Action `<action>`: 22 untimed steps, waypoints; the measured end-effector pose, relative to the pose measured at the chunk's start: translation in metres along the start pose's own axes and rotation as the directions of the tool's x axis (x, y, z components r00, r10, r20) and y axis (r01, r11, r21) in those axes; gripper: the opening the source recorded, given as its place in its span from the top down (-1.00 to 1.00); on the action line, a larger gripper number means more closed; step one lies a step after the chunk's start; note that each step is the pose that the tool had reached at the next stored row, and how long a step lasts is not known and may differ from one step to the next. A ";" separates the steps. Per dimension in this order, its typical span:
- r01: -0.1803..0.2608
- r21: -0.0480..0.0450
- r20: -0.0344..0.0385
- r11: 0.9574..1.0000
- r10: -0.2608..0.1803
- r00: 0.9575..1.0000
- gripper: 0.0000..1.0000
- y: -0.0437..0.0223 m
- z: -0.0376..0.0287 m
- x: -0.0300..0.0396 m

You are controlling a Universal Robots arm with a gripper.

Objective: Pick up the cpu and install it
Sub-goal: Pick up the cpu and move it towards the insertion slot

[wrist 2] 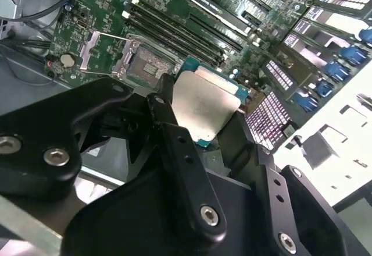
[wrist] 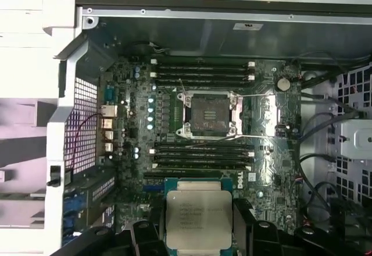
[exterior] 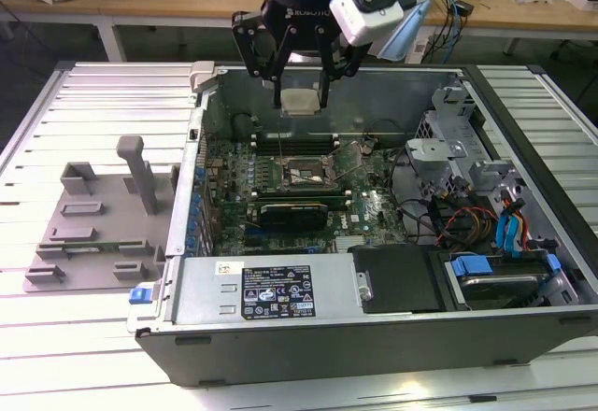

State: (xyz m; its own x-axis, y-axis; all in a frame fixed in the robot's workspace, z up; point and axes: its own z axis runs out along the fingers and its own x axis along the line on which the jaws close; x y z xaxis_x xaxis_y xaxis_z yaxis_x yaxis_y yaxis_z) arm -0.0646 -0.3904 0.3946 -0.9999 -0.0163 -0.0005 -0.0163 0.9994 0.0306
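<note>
End effector (exterior: pixel 301 103) has the cpu (exterior: pixel 302 106) pinched by two opposite edges, black fingers (wrist 2: pixel 164 107) closed only as far as the chip's width, one on each side. The cpu is off every surface, held in the air over the open computer case (exterior: pixel 280 336), near the case's far wall in the exterior view. Its shiny metal top faces up and looks roughly level in the first wrist view (wrist: pixel 197 215). In the second wrist view the silver lid (wrist 2: pixel 200 107) and a thin teal rim show between the fingers. The socket (wrist: pixel 209 114) on the motherboard (wrist: pixel 273 169) is empty, with its contact field exposed. In the second wrist view a metal cover plate (wrist 2: pixel 93 51) lies swung open beside the socket (wrist 2: pixel 148 64). In the exterior view the socket (exterior: pixel 306 176) sits below the chip and nearer the camera, well apart from it, no contact. Memory slots (wrist: pixel 200 73) flank the socket on two sides. A grey fixture plate (exterior: pixel 93 233) with upright posts lies on the slatted desk (exterior: pixel 56 103), outside the case on the exterior view's left, apart from the end effector.
</note>
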 end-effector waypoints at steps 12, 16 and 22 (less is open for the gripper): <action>0.000 0.000 -0.005 1.000 0.000 1.000 -0.10 0.0151 0.0273 -0.0061; 0.000 0.000 -0.007 1.000 0.000 1.000 -0.10 0.0165 0.0392 -0.0089; 0.000 0.000 -0.010 1.000 0.000 1.000 -0.10 0.0198 0.0573 -0.0157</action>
State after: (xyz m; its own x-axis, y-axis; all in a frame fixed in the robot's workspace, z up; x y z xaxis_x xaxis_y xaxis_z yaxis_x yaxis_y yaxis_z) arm -0.0493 -0.3686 0.3380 -0.9998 -0.0164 0.0095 -0.0161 0.9994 0.0308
